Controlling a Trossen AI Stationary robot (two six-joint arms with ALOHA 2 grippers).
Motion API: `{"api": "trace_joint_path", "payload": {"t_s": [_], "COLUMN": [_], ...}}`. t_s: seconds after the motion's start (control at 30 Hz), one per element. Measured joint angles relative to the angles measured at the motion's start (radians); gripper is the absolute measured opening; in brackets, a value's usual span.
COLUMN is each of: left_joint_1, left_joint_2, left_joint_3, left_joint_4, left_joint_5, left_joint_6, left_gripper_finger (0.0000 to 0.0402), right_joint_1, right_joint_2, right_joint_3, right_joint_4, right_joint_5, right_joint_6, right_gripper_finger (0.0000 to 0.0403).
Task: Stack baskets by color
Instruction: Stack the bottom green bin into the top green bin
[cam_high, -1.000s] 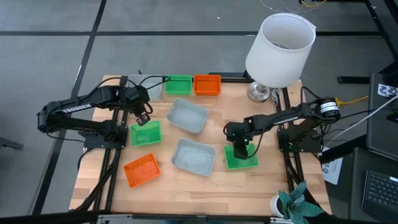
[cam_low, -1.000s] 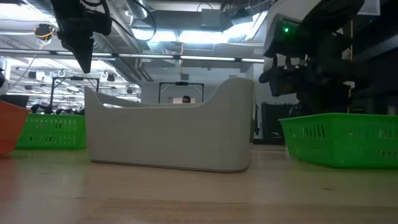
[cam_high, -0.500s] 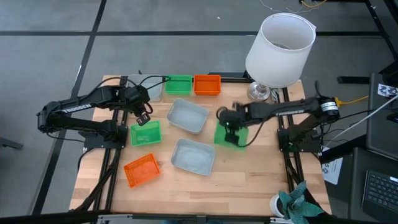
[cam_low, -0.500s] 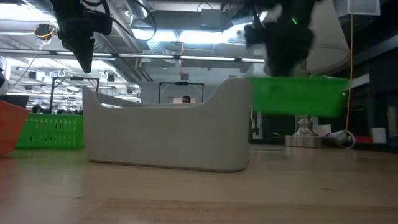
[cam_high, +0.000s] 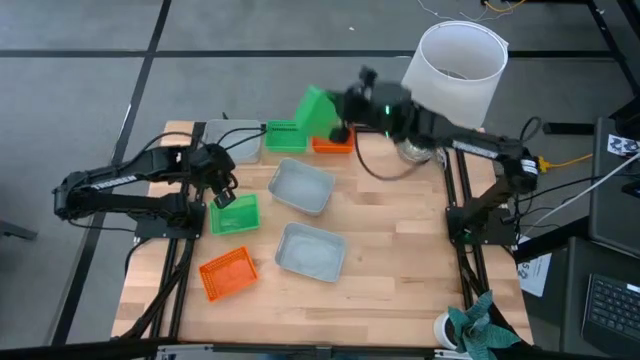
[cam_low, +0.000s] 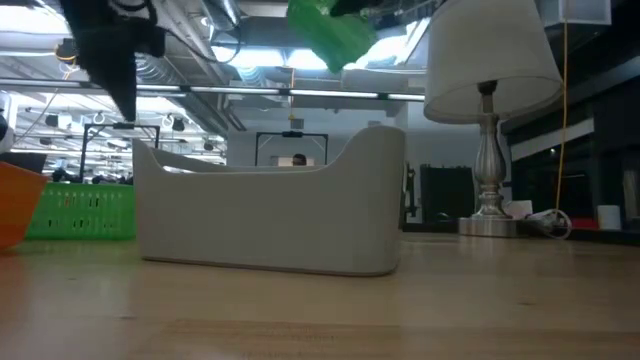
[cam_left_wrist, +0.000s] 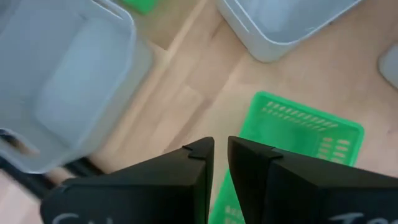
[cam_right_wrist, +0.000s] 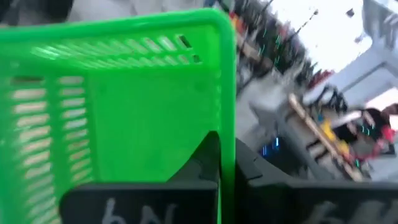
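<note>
My right gripper (cam_high: 338, 118) is shut on a green basket (cam_high: 313, 108), high over the table's far edge. Below it a second green basket (cam_high: 285, 137) and an orange basket (cam_high: 333, 140) rest on the table. My left gripper (cam_high: 224, 195) hovers over the far edge of a third green basket (cam_high: 235, 216) at the left, with a narrow gap and nothing between its fingers (cam_left_wrist: 186, 168). Two grey-blue baskets (cam_high: 302, 187) (cam_high: 311, 251) lie mid-table, a third (cam_high: 240, 143) at the far left. Another orange basket (cam_high: 227, 274) lies near left. My right gripper has one side wall of the green basket (cam_right_wrist: 226, 118) between its two fingers, one finger inside the basket and one outside. The fingers reach almost level, from the table's right. The basket is lifted clear and tipped, its opening turned sideways (cam_low: 330, 30).
A lamp with a big white shade (cam_high: 450, 75) stands at the table's far right corner, close behind my right arm. In the low view the nearest grey-blue basket (cam_low: 270, 210) blocks the middle. Bare wood shows at the near right (cam_high: 400, 260).
My right gripper has lifted the green basket off the table's near right, carried it high toward the far edge and left, and turned from pointing down to almost level, so the basket is tipped. My left gripper has shifted a little toward the left edge.
</note>
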Motion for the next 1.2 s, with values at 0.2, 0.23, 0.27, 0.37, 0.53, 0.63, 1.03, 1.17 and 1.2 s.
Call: {"api": "trace_joint_path", "payload": {"t_s": [0.2, 0.23, 0.27, 0.37, 0.53, 0.63, 1.03, 1.17, 1.2], "left_joint_1": [-0.002, -0.001, -0.001, -0.005, -0.022, -0.032, -0.037, -0.036, -0.036], "left_joint_2": [-0.13, -0.145, -0.158, -0.192, -0.208, -0.208, -0.206, -0.206, -0.206], "left_joint_3": [-0.19, -0.21, -0.225, -0.258, -0.276, -0.277, -0.278, -0.278, -0.278], "left_joint_4": [0.171, 0.199, 0.227, 0.293, 0.32, 0.328, 0.326, 0.326, 0.326], "left_joint_5": [0.029, 0.045, 0.066, 0.089, 0.09, 0.09, 0.075, 0.075, 0.075], "left_joint_6": [-0.078, -0.081, -0.081, -0.076, -0.074, -0.074, -0.074, -0.075, -0.075], "left_gripper_finger": [0.0039, 0.0039, 0.0039, 0.0039, 0.0039, 0.0039, 0.0039, 0.0039, 0.0039], "right_joint_1": [-0.161, -0.177, -0.192, -0.228, -0.267, -0.289, -0.296, -0.292, -0.292], "right_joint_2": [0.214, 0.267, 0.323, 0.493, 0.646, 0.667, 0.774, 0.789, 0.791], "right_joint_3": [0.231, 0.294, 0.358, 0.559, 0.629, 0.557, 0.525, 0.525, 0.525], "right_joint_4": [0.098, 0.092, 0.079, -0.035, -0.138, -0.122, -0.123, -0.111, -0.107], "right_joint_5": [-0.264, -0.295, -0.326, -0.405, -0.467, -0.518, -0.583, -0.582, -0.582], "right_joint_6": [0.04, 0.055, 0.06, 0.09, 0.111, 0.114, 0.134, 0.133, 0.132], "right_gripper_finger": [0.0, 0.0, 0.0, 0.0, 0.0, 0.0, 0.0, 0.0, 0.0]}}
